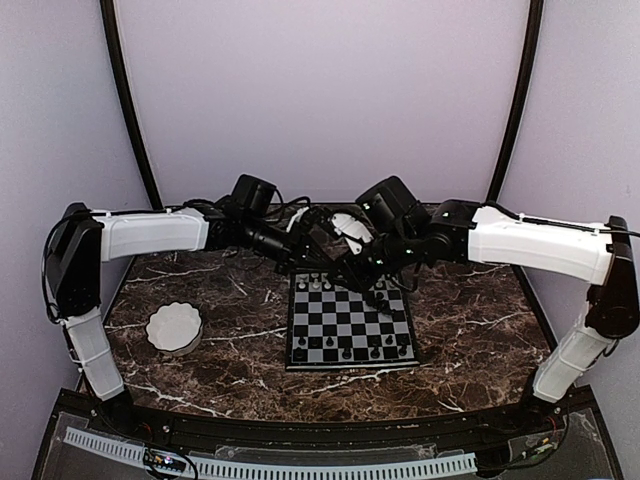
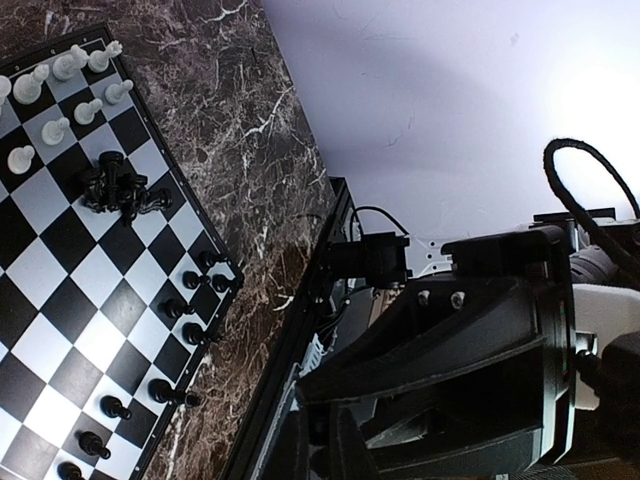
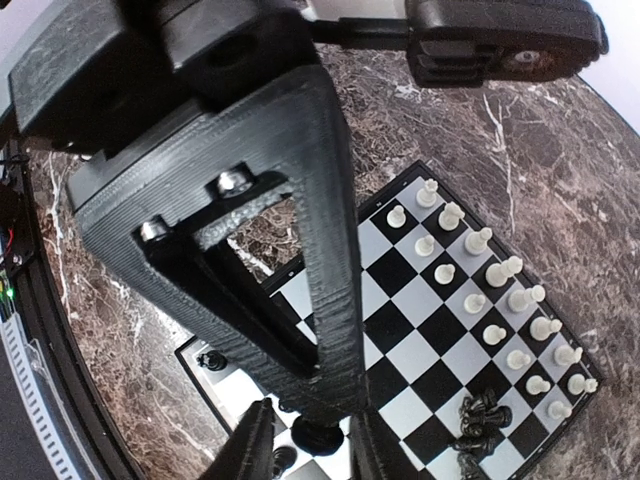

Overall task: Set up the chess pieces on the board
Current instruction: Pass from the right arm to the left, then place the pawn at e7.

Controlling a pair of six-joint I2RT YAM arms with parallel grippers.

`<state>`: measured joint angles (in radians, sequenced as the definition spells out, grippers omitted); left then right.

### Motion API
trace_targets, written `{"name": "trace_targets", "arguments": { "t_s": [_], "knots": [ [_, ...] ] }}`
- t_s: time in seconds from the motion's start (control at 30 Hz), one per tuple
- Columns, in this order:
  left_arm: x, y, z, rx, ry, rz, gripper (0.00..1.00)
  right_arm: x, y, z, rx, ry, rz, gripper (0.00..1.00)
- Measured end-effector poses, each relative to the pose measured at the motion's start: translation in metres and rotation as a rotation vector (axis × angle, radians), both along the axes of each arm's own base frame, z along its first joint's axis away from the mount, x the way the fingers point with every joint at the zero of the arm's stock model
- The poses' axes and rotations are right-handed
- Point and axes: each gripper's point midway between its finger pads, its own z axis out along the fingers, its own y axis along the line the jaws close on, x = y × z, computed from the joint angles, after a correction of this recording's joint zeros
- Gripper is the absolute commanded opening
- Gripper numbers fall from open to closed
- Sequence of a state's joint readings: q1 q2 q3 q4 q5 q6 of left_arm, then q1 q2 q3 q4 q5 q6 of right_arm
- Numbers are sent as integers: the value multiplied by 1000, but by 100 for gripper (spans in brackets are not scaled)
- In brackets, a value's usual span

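Board [image 1: 340, 322] lies flat on the desk [image 1: 470, 330], roughly centred between the two arms. A white scalloped bowl [image 1: 175, 327] sits well apart to its left.

White chess pieces [image 3: 510, 300] stand upright in two ranks along the far edge of the board. Black pieces [image 1: 345, 348] line the near edge, spaced unevenly; in the left wrist view they run in a loose double file down one side.

We note a heap of black pieces [image 2: 118, 188] bunched together, some lying on their sides, on squares just in front of the white ranks toward the board's right side. The same heap shows in the right wrist view [image 3: 480, 420].

Both arms reach inward over the far edge of the board, wrists close together.

Right pincer [image 3: 310, 450]: released, fingers [image 3: 245, 445] clearly spread. A dark round piece [image 3: 318, 435] shows in the gap, but we cannot tell whether either finger touches it.

Left pincer [image 2: 322, 455]: only the dark finger roots show at the bottom of its own view, and it is crowded by the other arm's gripper from the right, so we cannot tell whether it is released or clenched.
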<state>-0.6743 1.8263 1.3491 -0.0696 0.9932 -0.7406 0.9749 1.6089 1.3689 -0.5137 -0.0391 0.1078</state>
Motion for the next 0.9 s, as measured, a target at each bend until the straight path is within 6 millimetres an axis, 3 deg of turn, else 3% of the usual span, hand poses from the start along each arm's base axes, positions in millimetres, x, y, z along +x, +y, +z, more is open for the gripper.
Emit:
{"name": "trace_targets", "arguments": {
  "t_s": [0.13,0.3,0.37,0.47,0.57,0.67,0.9],
  "knots": [
    [6,-2,3,39,-69,12,0,-6,-12,0,9,21,-26,40],
    [15,-7,9,161,-288,32,0,-36,-77,2,84,88,-126,44],
    [7,-15,6,226,-398,9,0,-38,-98,0,117,106,-184,44],
    [-18,-28,-11,326,-538,-59,0,-37,-124,-24,109,159,-279,44],
    [-39,-38,-28,414,-654,-119,0,-35,-133,-49,62,212,-330,44],
    [-51,-39,-47,494,-747,-152,0,-35,-133,-59,41,235,-341,44],
    [-48,-25,-84,640,-818,-162,0,-35,-129,-66,32,256,-332,44]
  ]
}}
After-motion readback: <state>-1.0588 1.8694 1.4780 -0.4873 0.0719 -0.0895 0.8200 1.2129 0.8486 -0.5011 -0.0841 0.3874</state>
